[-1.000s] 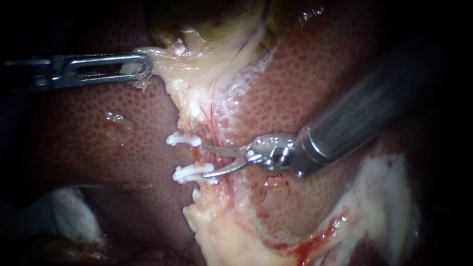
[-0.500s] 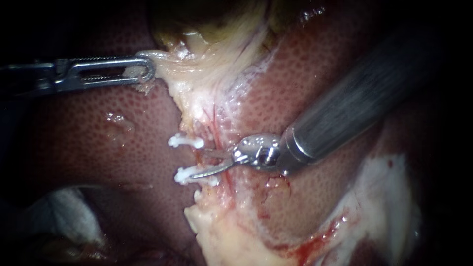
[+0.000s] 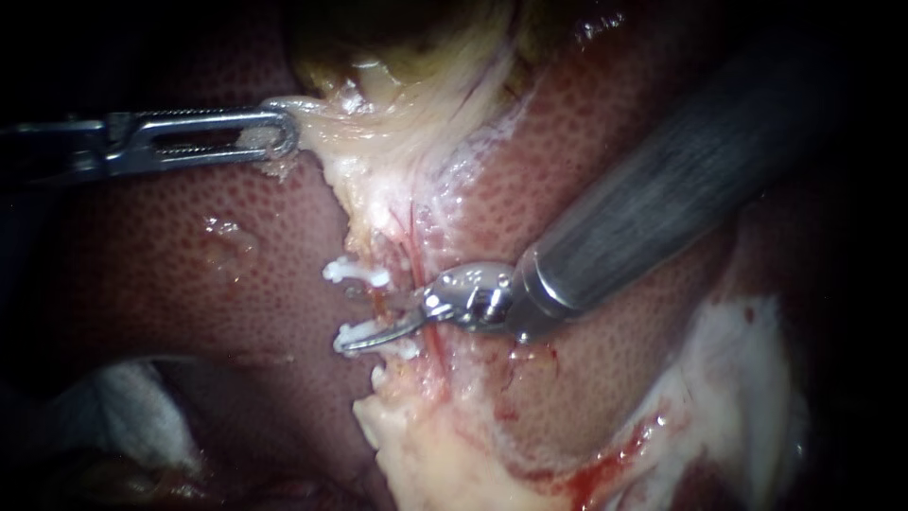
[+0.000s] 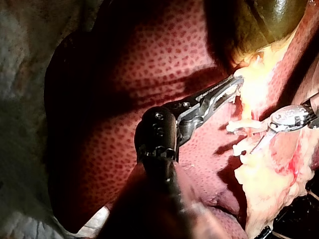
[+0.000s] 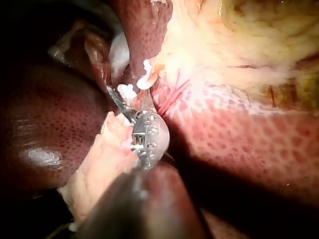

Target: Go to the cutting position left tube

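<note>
left instrument (image 3: 274, 132) lies level, its long jaws clamped on pale tissue (image 3: 331, 123). right instrument (image 3: 378, 320) slants down from the upper right, its curved blades parted.

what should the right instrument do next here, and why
Probably a slight shift toward the upper clip before any cut. The right instrument is open around the clipped tube, but its lower blade lies along the lower clip; centring it between the clips should keep the cut clear of that clip.
</note>
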Motion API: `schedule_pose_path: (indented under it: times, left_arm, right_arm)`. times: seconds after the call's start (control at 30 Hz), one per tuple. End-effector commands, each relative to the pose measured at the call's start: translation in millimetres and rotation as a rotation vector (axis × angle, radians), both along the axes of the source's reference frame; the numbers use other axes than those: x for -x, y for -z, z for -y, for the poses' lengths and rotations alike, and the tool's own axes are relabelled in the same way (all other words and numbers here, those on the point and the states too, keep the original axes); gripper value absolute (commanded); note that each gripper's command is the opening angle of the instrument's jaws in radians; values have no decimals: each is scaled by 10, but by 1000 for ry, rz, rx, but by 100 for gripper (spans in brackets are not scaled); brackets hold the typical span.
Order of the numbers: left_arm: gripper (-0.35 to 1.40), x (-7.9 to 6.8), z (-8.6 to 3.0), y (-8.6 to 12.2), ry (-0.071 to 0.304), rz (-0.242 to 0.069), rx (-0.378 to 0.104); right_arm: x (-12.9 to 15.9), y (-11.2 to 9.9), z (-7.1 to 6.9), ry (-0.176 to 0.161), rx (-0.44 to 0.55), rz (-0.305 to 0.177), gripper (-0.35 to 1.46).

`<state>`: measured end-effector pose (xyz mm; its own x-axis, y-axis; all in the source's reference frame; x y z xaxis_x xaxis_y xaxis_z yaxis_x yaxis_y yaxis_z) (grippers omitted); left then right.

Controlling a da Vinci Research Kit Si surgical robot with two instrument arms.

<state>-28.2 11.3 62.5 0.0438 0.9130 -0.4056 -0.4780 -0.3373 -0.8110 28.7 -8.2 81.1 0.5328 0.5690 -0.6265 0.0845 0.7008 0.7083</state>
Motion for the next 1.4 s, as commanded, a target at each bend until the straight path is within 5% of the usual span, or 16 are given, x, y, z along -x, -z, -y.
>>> schedule_pose_path:
  times: [0.03,0.6,1.4]
  left_arm:
    - [-35,0,0,-1,0,0,0]
    - [-35,3,2,1,-3,3,-1]
    - [-35,4,3,0,-5,4,0]
  right_arm:
    - [-2,-1,0,-3,0,-1,131]
    - [-20,-8,-6,-47,-18,-26,126]
    - [-22,-10,-7,-54,-23,-31,120]
